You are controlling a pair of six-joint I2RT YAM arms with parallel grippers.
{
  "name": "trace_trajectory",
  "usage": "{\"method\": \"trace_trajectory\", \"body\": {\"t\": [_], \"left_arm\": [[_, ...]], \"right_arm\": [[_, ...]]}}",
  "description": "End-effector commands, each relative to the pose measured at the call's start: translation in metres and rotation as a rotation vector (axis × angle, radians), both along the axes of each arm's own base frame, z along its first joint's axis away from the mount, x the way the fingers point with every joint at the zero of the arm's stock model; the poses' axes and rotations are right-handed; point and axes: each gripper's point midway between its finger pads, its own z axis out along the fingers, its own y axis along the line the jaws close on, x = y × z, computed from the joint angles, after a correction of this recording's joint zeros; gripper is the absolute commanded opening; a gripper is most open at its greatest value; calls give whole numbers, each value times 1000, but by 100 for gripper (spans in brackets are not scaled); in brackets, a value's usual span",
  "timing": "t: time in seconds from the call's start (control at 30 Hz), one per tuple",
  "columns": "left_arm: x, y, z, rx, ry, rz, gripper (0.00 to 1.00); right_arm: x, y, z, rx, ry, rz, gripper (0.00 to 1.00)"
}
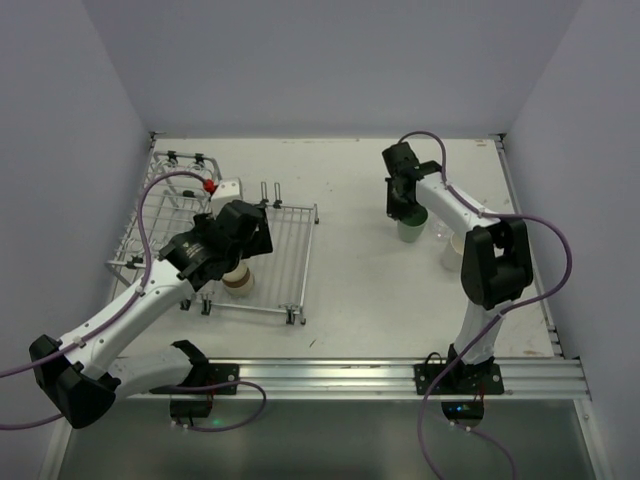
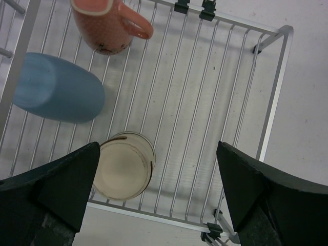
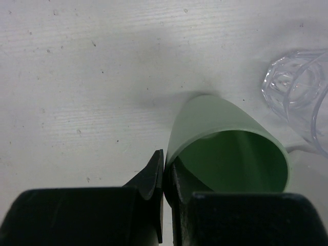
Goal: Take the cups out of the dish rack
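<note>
Wire forms the dish rack (image 1: 305, 262), a silver grid of thin parallel rods set by the left edge of the white counter (image 1: 360, 280). On the grid, a cream cup (image 2: 123, 165) with a brown rim is seen upright close to the rack's near edge. A matte blue cup (image 2: 56, 87) stands upside down, and a glossy orange mug (image 2: 102, 25) with a handle is seen beyond it. A dark mark low on the mug is too small to be read. The left end effector (image 2: 158, 169) is held spread wide above the cream cup. Nearer the right edge, the smooth wall of a pale green cup (image 3: 225, 133) is pinched by the right end effector (image 3: 164, 169), beside a ribbed clear tumbler (image 3: 297, 87).
</note>
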Motion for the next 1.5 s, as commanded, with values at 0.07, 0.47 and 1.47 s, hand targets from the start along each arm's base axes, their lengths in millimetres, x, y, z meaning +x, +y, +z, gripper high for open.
{"method": "trace_trajectory", "body": {"t": [0.07,0.47,1.47], "left_arm": [[-13,5,-7,-25,43,41,100],[-26,19,-27,53,138,93,100],[-31,33,-88,180,259,157,100]], "right_arm": [[20,5,11,-5,-59,1,1],[18,1,35,8,-125,3,42],[-60,7,154,216,-416,102,61]]}}
